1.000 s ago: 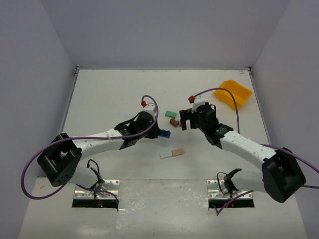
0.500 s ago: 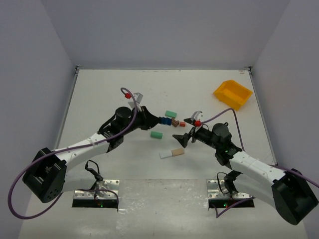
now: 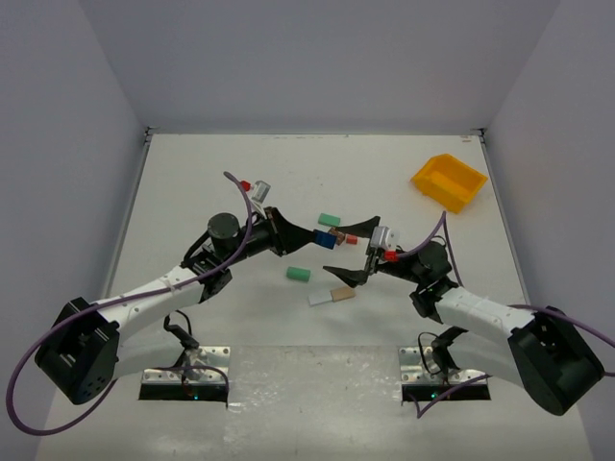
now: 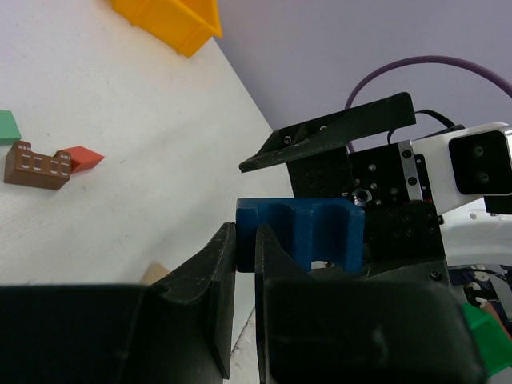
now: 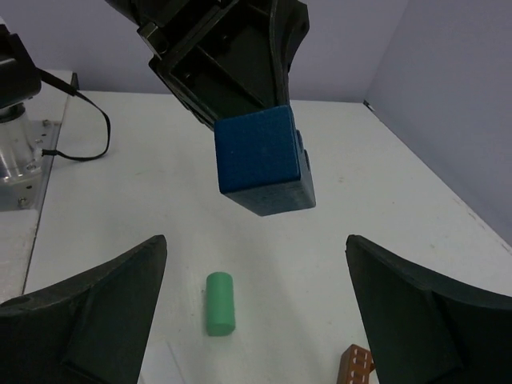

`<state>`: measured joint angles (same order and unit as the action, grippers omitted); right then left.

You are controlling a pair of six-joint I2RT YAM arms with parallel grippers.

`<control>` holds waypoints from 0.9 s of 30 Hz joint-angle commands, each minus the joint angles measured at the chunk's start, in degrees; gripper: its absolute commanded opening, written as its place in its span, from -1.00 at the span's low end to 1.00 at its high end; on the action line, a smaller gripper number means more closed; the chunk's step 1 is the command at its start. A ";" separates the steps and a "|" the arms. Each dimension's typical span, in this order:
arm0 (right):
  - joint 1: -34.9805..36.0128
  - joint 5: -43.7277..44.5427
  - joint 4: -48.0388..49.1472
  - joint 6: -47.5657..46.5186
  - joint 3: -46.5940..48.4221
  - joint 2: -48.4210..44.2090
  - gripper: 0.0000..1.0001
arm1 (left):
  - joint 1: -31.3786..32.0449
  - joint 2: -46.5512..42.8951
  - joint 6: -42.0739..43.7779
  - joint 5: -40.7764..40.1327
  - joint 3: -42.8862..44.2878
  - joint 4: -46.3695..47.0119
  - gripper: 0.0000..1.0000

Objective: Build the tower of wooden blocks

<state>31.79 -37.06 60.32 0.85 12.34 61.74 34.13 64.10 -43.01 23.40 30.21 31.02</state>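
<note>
Left claw (image 4: 244, 240) — notched blue wooden block (image 4: 308, 232)

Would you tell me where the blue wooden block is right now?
The blue wooden block is mid-table in the top view, clamped in the left pincer, facing the open right pincer, just beyond the green wooden cylinder.

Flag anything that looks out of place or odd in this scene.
One oddity: the blue wooden block hangs in mid-air, pinched at its end by the left hand, facing the open right hand. The other blocks lie scattered; nothing looks spilled or damaged.
</note>
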 commanded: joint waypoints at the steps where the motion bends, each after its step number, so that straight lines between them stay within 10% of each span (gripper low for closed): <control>1: 0.29 -2.32 9.15 -0.10 3.57 1.93 0.82 | -0.03 -1.39 -2.08 2.79 -0.85 5.93 -1.00; 10: 0.74 -5.00 14.83 1.35 4.22 2.96 0.48 | -0.04 -0.97 -2.97 3.77 -1.13 6.71 -1.00; 23: 1.26 -4.52 14.82 3.54 6.20 4.34 -0.51 | -0.03 -0.55 -4.19 4.63 -1.65 8.09 -1.00; 27: 1.22 -1.33 9.67 2.71 8.67 4.41 -0.73 | -0.12 -0.89 -3.07 2.74 -1.13 4.16 -0.40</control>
<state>32.75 -41.98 71.87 3.10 16.35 66.16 34.12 64.12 -47.34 26.42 28.67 34.47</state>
